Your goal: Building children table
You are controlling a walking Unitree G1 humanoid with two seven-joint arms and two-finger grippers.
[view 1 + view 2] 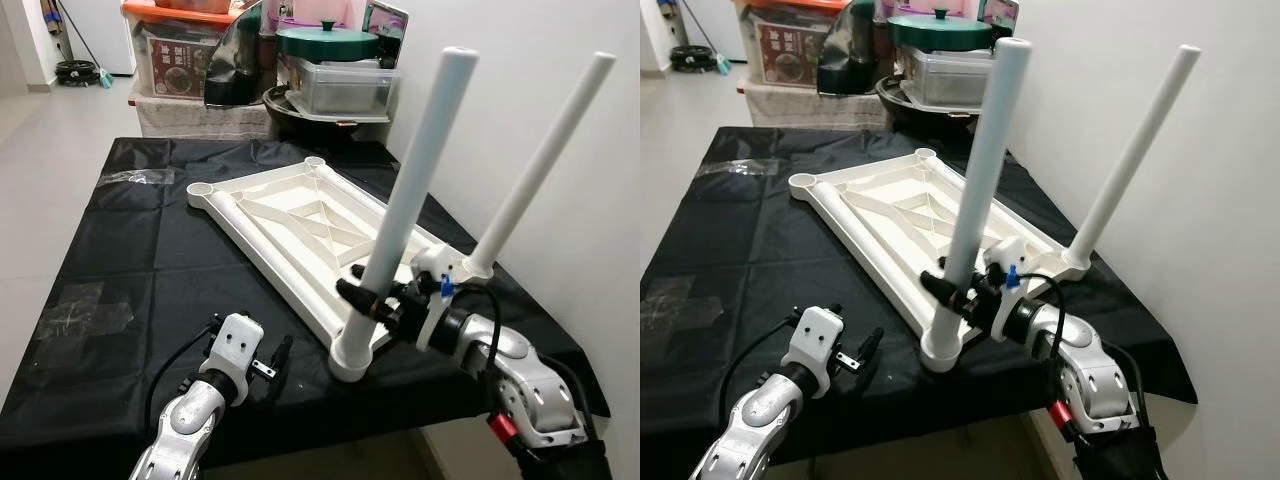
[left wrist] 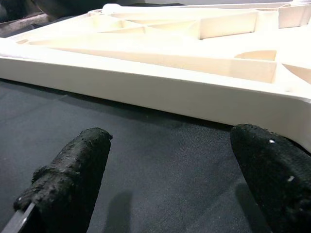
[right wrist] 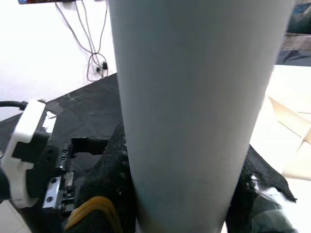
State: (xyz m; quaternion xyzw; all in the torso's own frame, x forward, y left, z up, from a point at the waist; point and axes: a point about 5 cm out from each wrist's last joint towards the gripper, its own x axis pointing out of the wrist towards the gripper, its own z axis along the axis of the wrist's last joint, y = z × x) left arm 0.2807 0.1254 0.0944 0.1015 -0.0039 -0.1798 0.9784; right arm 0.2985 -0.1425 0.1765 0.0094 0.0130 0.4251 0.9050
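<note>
**Near leg gripped in its corner socket**

Behind the table you have a stack of storage: a clear lidded tub (image 1: 338, 88) under a green pot (image 1: 326, 42), and an orange-lidded bin (image 1: 178, 50) whose contents you cannot read beyond a printed label. The dark objects beside them are too crowded to name.

Your white tabletop (image 1: 300, 225) lies upside down on the black cloth (image 1: 130, 260), ribs up. Two white legs stand in its sockets: the near leg (image 1: 405, 215) at the front corner, the far leg (image 1: 540, 165) by the wall, both leaning.

Your right gripper (image 1: 375, 302) is clamped around the near leg low down, just above the socket; its wrist view is mostly blocked by the tube. Your left gripper (image 2: 170, 179) rests spread on the cloth, fingers (image 2: 73, 179) apart, just beside the tabletop's edge, grasping nothing.
</note>
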